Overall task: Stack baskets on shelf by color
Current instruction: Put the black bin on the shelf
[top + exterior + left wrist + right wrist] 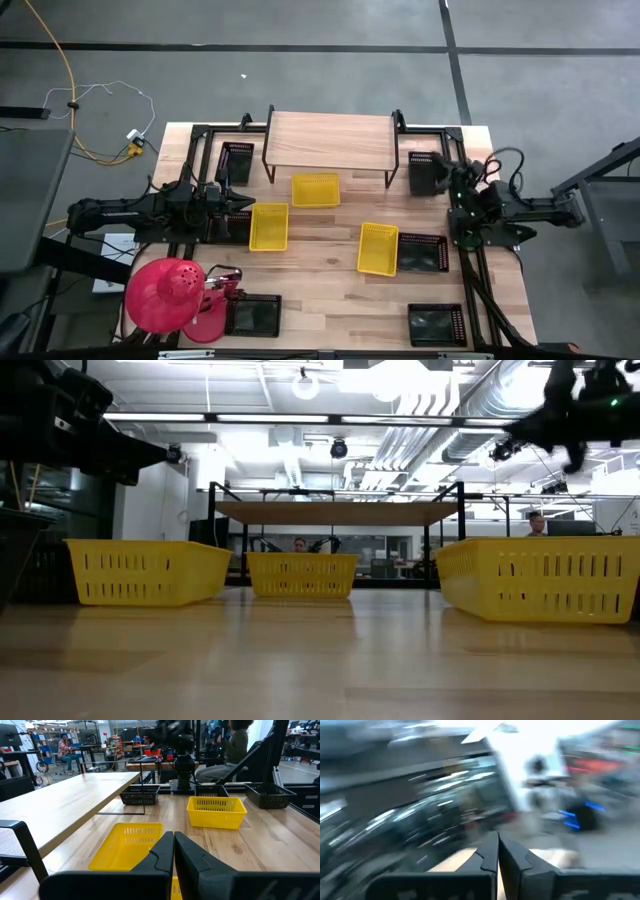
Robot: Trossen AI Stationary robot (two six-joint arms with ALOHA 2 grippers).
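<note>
Three yellow baskets (315,190) (268,226) (378,248) rest on their bases on the wooden table, in front of the shelf (330,140), whose plank top is bare. Black baskets stand beside the shelf's ends (237,160) (428,172), next to the right yellow basket (422,253), and at the near edge (252,315) (436,323). My left gripper (173,851) is shut and level at the table's left side, pointing over the nearest yellow basket (127,845) and holding nothing. My right gripper (497,852) is shut at the table's right side, raised and empty.
A pink round object (165,295) sits at the table's near left corner. Black frame rails (470,270) run along the table's sides. Bare wood lies between the yellow baskets. People sit in the room beyond the table (65,747).
</note>
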